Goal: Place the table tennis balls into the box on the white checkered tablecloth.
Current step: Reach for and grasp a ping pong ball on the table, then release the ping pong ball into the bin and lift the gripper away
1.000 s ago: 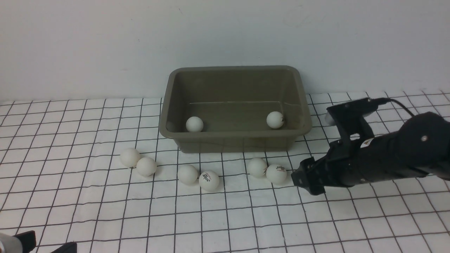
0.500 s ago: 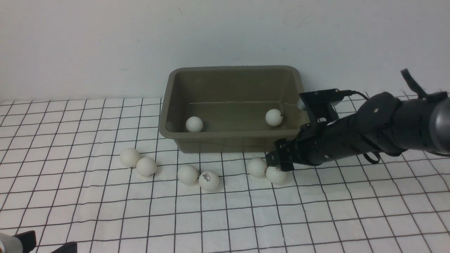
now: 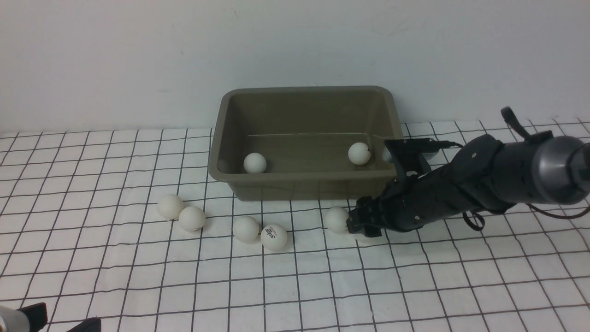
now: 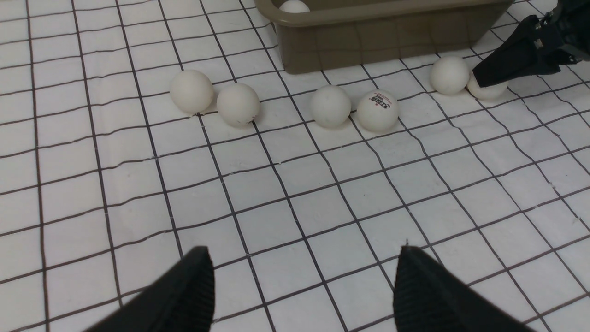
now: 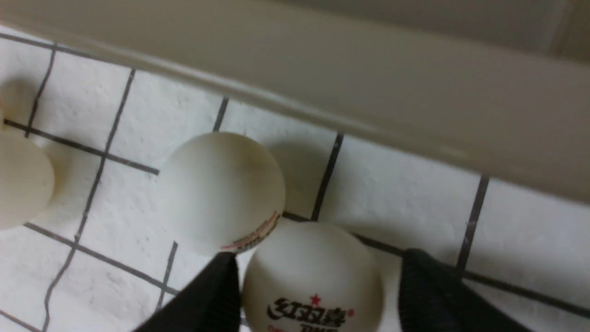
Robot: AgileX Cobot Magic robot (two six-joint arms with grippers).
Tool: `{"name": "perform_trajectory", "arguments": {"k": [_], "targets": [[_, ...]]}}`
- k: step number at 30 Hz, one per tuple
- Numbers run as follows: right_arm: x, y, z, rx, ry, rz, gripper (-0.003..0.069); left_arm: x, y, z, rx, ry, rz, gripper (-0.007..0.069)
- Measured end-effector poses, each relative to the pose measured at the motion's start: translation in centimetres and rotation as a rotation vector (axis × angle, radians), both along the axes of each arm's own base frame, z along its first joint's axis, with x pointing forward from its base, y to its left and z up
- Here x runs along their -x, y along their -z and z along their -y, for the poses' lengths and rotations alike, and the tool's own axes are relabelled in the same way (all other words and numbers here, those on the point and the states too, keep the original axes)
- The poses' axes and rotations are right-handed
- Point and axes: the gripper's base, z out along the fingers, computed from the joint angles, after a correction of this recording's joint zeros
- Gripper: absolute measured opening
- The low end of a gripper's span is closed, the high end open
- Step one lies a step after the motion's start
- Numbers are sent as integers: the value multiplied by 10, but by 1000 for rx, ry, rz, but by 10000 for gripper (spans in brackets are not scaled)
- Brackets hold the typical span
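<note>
— On the white checkered tablecloth (image 3: pixel 295 286), just before the box (image 3: pixel 304 184), where does the logo ball (image 5: pixel 313 286) sit?
— It touches another printed ball (image 5: pixel 221 193). My right gripper (image 3: pixel 358 226) straddles it, jaws spread, with a sliver of cloth showing on one side.
— And the rest?
— Two balls (image 3: pixel 255 163) lie inside the box, and four more (image 3: pixel 245 228) sit on the cloth, further left. My left gripper (image 4: pixel 304 258) hovers with its jaws wide apart.

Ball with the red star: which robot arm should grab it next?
The right: the right gripper straddles that table tennis ball beside the box, while the left gripper hangs open, far from it.
</note>
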Motion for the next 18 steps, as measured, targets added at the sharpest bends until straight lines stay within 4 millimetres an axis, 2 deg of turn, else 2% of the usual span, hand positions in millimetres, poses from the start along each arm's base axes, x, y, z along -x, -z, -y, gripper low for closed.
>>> {"name": "perform_trajectory", "arguments": {"k": [2,3,8,12,13,14,15,18], "targets": [[0,2,-1,-3,-1,-13,372,0,0,0,0,0,0,471],[0,2,-1,-4,-2,-15,353,0,0,0,0,0,0,471],[3,-4,0,10,-52,-10,358,0,0,0,0,0,0,471],[10,-40,14,30,-119,32,358,0,0,0,0,0,0,471],[11,-50,21,40,-120,42,358,0,0,0,0,0,0,471],[15,-70,35,58,-116,66,358,0,0,0,0,0,0,471],[15,-70,35,58,-116,66,358,0,0,0,0,0,0,471],[21,-99,58,85,-102,127,358,0,0,0,0,0,0,471]]}}
